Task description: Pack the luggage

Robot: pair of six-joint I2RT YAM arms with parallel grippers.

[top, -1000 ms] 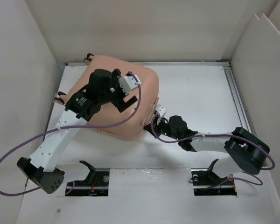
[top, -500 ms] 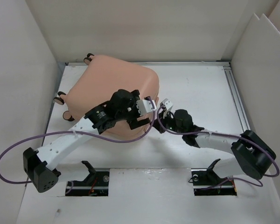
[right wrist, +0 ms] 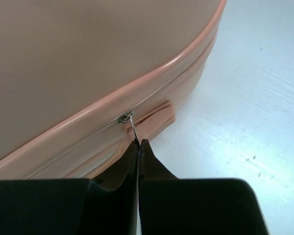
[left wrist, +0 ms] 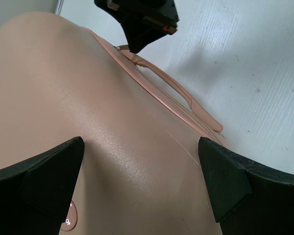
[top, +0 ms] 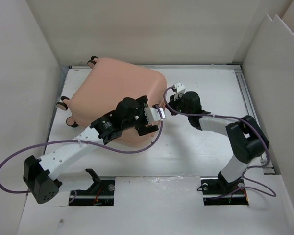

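The luggage (top: pixel 112 93) is a closed peach-pink hard-shell case lying flat at the back left of the table. My left gripper (top: pixel 143 126) hangs open over its near right part. In the left wrist view its black fingers (left wrist: pixel 49 171) straddle bare shell (left wrist: pixel 137 147); I cannot tell whether they touch it. My right gripper (top: pixel 167 104) is at the case's right edge. In the right wrist view it (right wrist: pixel 138 143) is shut on the metal zipper pull (right wrist: pixel 132 128), just above the side handle (right wrist: pixel 154 117). The zipper seam (right wrist: pixel 176 78) looks closed there.
White walls (top: pixel 29 98) enclose the table on three sides. A metal rail (top: pixel 248 103) runs along the right. Small black wheels (top: pixel 63 103) stick out at the case's left end. Purple cables (top: pixel 19 156) loop from both arms.
My left gripper has slid from the middle of the lid toward its near right corner. My right gripper has travelled back along the case's right edge, still shut.
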